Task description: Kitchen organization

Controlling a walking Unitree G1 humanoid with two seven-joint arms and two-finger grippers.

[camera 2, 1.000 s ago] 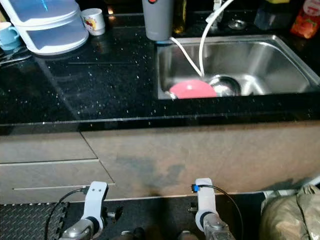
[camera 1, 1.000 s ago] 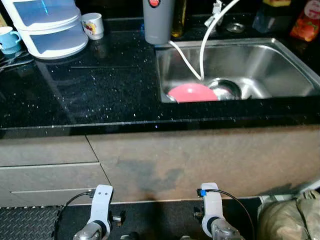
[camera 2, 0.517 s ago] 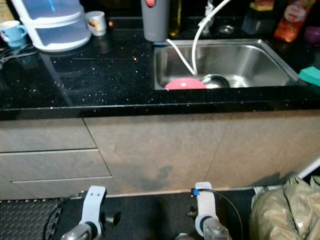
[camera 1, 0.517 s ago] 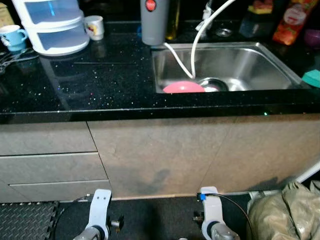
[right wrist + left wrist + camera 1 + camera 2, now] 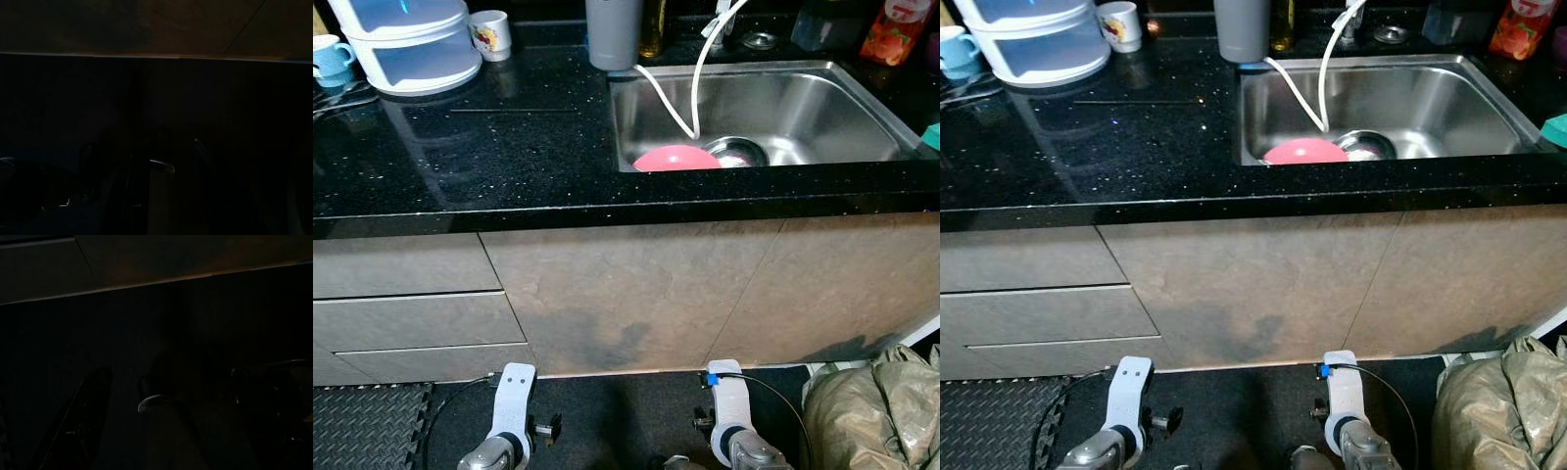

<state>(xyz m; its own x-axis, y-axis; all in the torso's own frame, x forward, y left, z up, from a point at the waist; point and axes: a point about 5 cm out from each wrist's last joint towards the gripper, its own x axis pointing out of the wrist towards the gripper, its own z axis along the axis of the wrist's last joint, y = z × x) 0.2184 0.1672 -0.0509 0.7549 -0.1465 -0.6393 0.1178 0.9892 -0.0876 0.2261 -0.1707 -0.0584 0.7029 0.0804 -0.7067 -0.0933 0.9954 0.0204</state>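
Both of your arms hang idle at the bottom of the head views, the left arm (image 5: 509, 416) and the right arm (image 5: 726, 416) lowered in front of the cabinet; the wrist views are too dark for you to tell how far either gripper's fingers are spread or whether they hold anything. Just beyond the arms you have the dark floor, with a ribbed black mat (image 5: 367, 426) out past the left arm and a crumpled olive bag (image 5: 876, 411) out past the right arm. Ahead of both stands the grey-brown cabinet front (image 5: 626, 294), drawers on the left-arm side. Above it runs the black speckled countertop (image 5: 470, 147). Beyond the right arm sits the steel sink (image 5: 822, 108), holding a pink bowl (image 5: 675, 159) at its near wall, touching a metal bowl (image 5: 736, 152), with a white hose (image 5: 695, 88) dropping in. Farthest back, on the left-arm side, you see a white stacked container (image 5: 411, 44), a white mug (image 5: 491, 34) and a blue cup (image 5: 331, 59); a grey canister (image 5: 614, 31) stands by the sink's corner.
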